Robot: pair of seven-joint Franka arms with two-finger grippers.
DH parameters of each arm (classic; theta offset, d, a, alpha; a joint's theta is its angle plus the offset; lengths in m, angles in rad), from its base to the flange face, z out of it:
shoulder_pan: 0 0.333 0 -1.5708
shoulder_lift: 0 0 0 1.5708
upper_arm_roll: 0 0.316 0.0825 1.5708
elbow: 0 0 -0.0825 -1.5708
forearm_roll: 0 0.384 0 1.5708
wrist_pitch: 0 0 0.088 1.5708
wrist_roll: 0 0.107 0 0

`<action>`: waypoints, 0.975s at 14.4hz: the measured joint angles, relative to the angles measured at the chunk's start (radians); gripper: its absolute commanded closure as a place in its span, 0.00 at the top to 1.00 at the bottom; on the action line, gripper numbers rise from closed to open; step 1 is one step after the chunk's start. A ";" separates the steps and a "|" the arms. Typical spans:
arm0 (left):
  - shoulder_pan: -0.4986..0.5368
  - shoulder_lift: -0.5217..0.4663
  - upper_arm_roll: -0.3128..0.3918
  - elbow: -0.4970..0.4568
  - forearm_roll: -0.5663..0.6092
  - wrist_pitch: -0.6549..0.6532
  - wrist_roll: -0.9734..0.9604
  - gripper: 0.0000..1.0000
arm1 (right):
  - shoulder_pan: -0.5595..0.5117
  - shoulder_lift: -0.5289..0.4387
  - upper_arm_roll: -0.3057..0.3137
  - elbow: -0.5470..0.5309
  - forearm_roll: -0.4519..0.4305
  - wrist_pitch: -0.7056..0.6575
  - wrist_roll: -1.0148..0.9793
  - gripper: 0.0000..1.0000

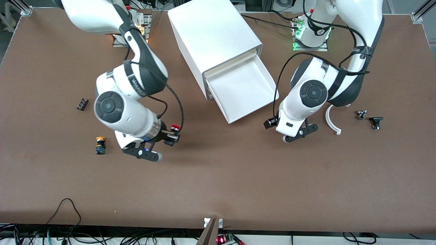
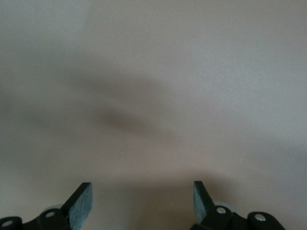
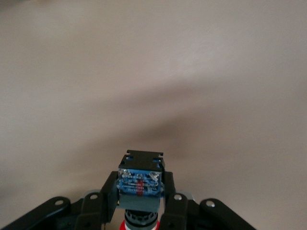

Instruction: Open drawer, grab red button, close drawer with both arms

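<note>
The right gripper [image 3: 139, 206] has its jaws clamped on the button [image 3: 140, 179], one finger [image 3: 94, 211] pressed against each side of the black-and-blue body. In the right wrist view the body sticks out past the jaws with its blue end showing, and a little of the red cap sits back between them. In the front view the right gripper [image 1: 168, 136] hangs above bare brown worktop [image 1: 218, 183], with the button [image 1: 173, 132] and its red cap at the tips of the jaws.

The drawer [image 1: 243, 90] stands pulled out of the white cabinet [image 1: 213, 37], its pale tray open upward. It lies between the two pairs of jaws, nearer the robots' bases than either.

The left gripper [image 1: 299, 131] waits over the worktop just off the drawer's outer corner. Its jaws stand wide apart with nothing between them; the left wrist view shows the two pads [image 2: 80, 203] well separated over plain worktop.

A yellow-capped button [image 1: 100, 144] rests on the worktop beside the right jaws, toward the right arm's end. A curved white piece [image 1: 332, 119] lies close beside the left jaws, toward the left arm's end.
</note>
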 measured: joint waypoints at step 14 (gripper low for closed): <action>-0.139 -0.043 -0.037 -0.169 0.000 0.070 -0.211 0.90 | -0.087 -0.094 -0.229 -0.586 0.002 0.496 -0.731 0.00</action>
